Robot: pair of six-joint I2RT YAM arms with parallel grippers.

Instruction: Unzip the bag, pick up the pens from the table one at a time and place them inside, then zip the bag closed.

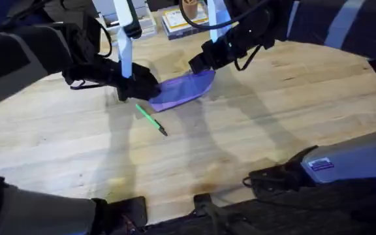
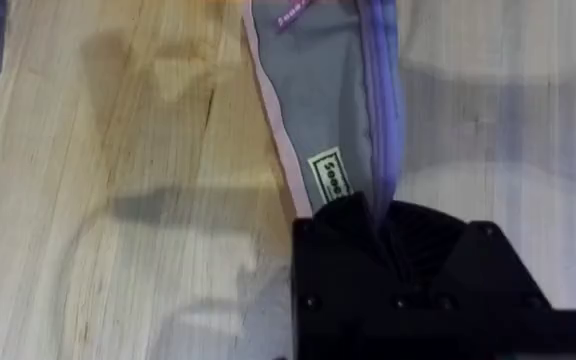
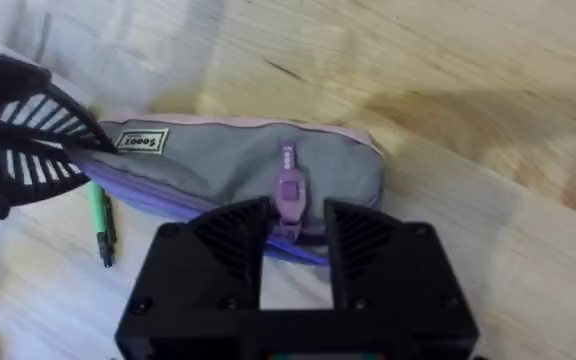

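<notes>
lilac bag (image 1: pixel 185 90) pinched at one end — left claw (image 1: pixel 150 91); right claw (image 1: pixel 198 64) still open

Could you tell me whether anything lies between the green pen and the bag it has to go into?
Nothing visible lies between them: the pen rests on bare table just beside the bag, which only the left gripper is holding, at one end.

Your left arm reaches in from the left, its left gripper (image 1: pixel 142 88) clamped on one end of the bag (image 1: pixel 185 89); your right arm comes from the far side, right gripper (image 1: pixel 198 63) closing on the zipper pull (image 3: pixel 289 190) at the other end
</notes>
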